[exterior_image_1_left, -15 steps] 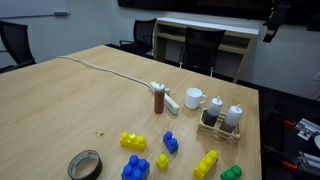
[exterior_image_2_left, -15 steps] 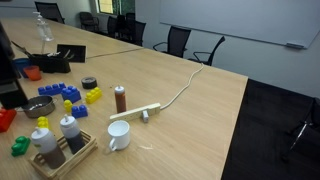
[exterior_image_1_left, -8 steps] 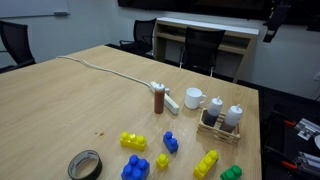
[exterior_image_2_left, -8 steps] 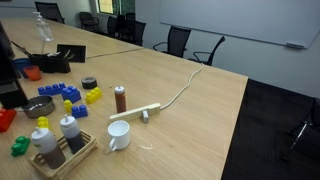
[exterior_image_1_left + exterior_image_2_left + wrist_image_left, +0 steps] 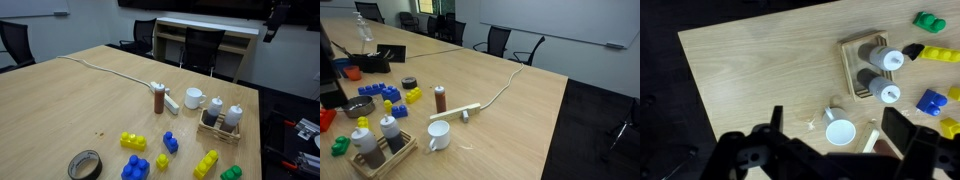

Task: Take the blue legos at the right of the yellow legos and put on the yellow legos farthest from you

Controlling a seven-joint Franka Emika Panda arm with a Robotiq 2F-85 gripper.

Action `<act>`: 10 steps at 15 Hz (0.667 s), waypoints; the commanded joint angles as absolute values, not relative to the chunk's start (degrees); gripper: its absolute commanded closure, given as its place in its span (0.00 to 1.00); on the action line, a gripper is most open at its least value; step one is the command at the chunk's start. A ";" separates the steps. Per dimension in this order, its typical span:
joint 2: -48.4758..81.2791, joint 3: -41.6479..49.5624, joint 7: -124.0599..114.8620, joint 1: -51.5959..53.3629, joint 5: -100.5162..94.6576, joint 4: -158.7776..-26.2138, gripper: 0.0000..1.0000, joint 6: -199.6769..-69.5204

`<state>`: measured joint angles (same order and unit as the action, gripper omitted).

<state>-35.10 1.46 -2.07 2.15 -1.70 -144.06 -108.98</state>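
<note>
The small blue legos (image 5: 170, 142) sit on the wooden table just right of the wide yellow legos (image 5: 133, 141) in an exterior view. The wrist view shows the blue legos (image 5: 931, 101) near its right edge and a sliver of the yellow legos (image 5: 950, 128) at the edge. The yellow legos also show in an exterior view (image 5: 413, 96). My gripper (image 5: 837, 135) is open and empty, high above the table over a white mug (image 5: 841, 132), well away from the legos.
A larger blue lego cluster (image 5: 135, 168), a tiny yellow block (image 5: 162, 161), a long yellow bar (image 5: 206, 164) and a green piece (image 5: 231, 173) lie near. A tape roll (image 5: 85, 165), a brown bottle (image 5: 159, 99), a power strip (image 5: 166, 96) and a bottle rack (image 5: 222, 120) also stand there.
</note>
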 commanded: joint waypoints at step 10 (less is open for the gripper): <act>-33.04 0.39 -1.52 1.43 -1.70 -142.95 0.00 -108.61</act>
<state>-35.10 1.46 -2.07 2.15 -1.70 -144.06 -108.98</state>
